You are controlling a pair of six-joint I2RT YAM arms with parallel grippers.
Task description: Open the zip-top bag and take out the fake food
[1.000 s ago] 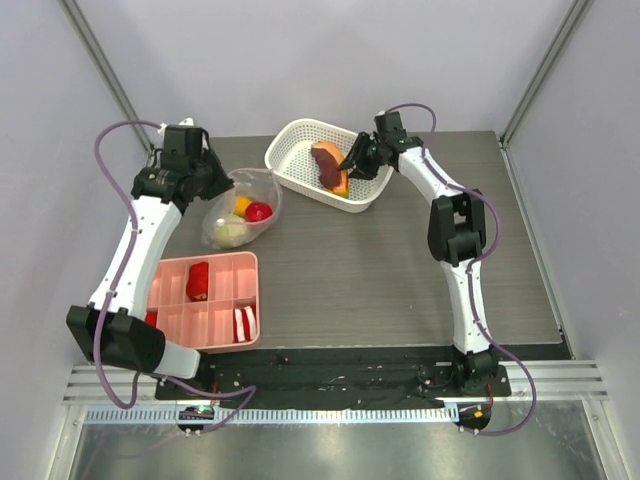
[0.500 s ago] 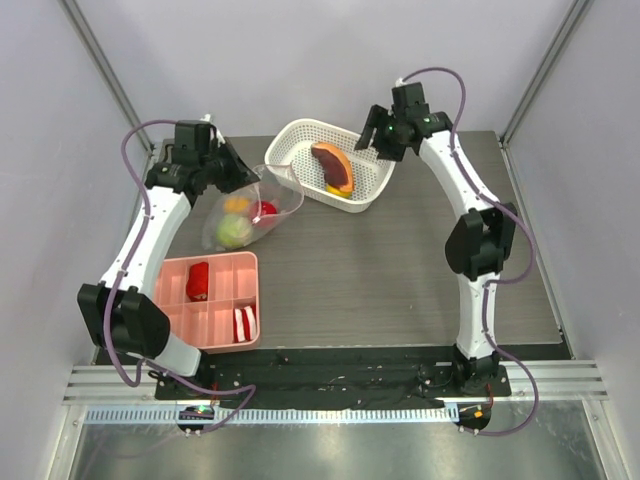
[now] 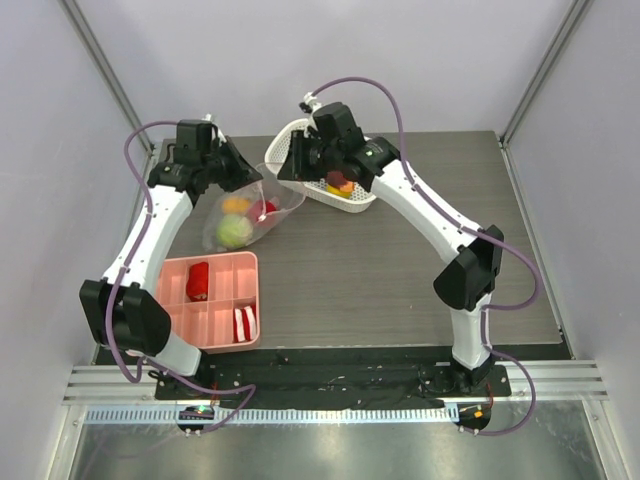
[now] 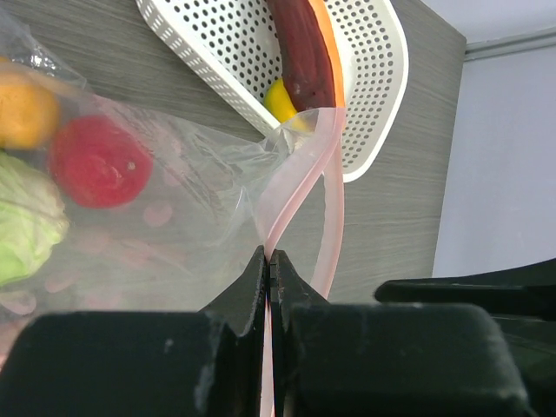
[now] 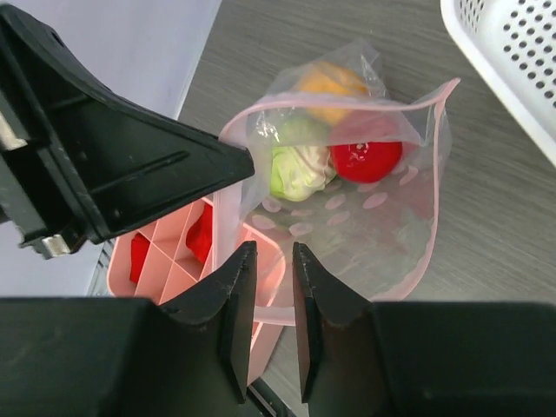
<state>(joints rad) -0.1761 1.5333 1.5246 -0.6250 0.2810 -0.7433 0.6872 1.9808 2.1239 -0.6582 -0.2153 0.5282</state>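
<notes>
- Zip-top bag point(image 3: 252, 212): lies at 10 o'clock on the table point(image 3: 400, 280), mouth open and turned toward 2 o'clock, its corner just beside the white basket point(image 3: 356, 208).
- Bag contents, fake food: green ball point(image 3: 235, 232), red round fruit point(image 3: 268, 208) and orange fruit point(image 3: 237, 205), all at the closed end.
- Left gripper point(image 4: 269, 261): fingers pressed together on the bag's pink zip rim, lifting that edge.
- Right gripper point(image 5: 272, 252): hovers over the bag's mouth, jaws a narrow gap apart; no film is clamped between them.
- White basket, at 12 o'clock: holds an orange-brown wedge point(image 4: 304, 52) and a yellow piece point(image 4: 280, 100).
- Pink tray point(image 3: 172, 292), at 8 o'clock: a red piece point(image 3: 198, 282) in a far compartment, a red-white piece point(image 3: 245, 323) in a near one.
</notes>
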